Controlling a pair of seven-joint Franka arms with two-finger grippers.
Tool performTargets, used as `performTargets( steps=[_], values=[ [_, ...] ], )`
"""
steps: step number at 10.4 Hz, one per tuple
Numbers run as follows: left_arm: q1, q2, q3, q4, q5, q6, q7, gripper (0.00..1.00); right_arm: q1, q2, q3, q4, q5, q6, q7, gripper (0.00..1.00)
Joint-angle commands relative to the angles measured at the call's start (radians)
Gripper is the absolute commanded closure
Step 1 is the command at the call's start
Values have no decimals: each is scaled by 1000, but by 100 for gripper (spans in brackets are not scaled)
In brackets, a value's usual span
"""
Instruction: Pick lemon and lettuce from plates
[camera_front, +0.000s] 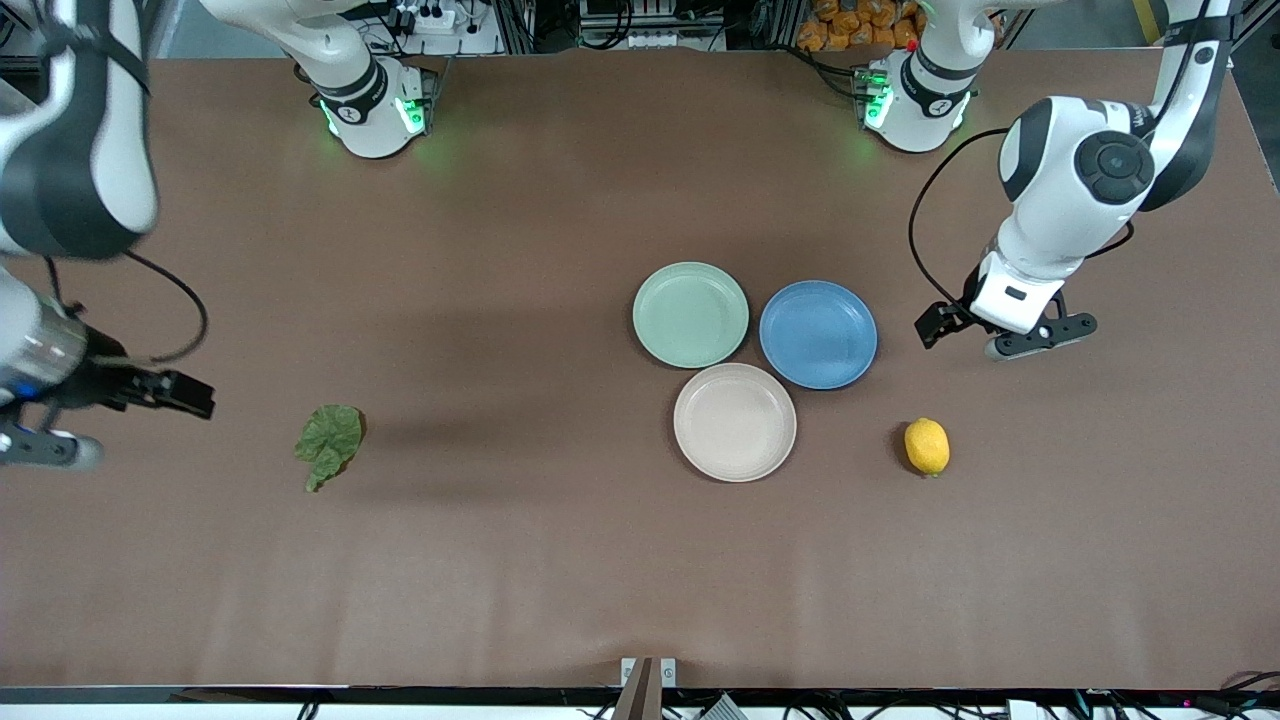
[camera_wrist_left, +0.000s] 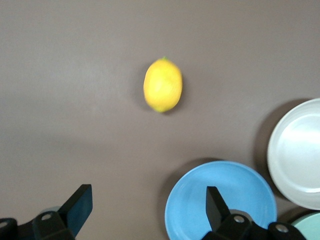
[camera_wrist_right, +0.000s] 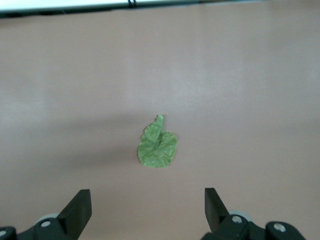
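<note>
The lemon (camera_front: 927, 446) lies on the bare table, nearer to the front camera than the blue plate; it also shows in the left wrist view (camera_wrist_left: 163, 85). The lettuce (camera_front: 329, 442) lies flat on the bare table toward the right arm's end, and shows in the right wrist view (camera_wrist_right: 157, 145). The mint green plate (camera_front: 690, 314) and the beige plate (camera_front: 735, 422) are empty. My left gripper (camera_front: 1000, 338) (camera_wrist_left: 148, 210) is open and empty, up beside the blue plate. My right gripper (camera_front: 90, 425) (camera_wrist_right: 147, 210) is open and empty, up beside the lettuce.
An empty bright blue plate (camera_front: 818, 334) (camera_wrist_left: 240, 195) lies next to both other plates. The beige plate (camera_wrist_left: 300, 155) shows in the left wrist view too. The table's front edge (camera_wrist_right: 160, 7) shows in the right wrist view.
</note>
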Motion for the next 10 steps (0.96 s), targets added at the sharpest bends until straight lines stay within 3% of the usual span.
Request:
performTargets(
  steps=[1,5,7,9,10],
  values=[
    [13,0,-9,175,13,-128,47,0,-48,-130,39,-27,20,-51,-40,0],
    [62,-1,0,456,7,-442,327,0,-94,-210,49,-33,20,-93,-154,0],
    [77,2,0,588,-51,-580,346,0,-99,-232,55,-33,20,-119,-158,0],
    [81,5,2,682,-71,-695,347,0,-153,-247,130,-33,18,-140,-155,0],
    [81,9,2,707,-74,-735,364,0,-157,-252,138,-33,12,-145,-155,0]
  ],
)
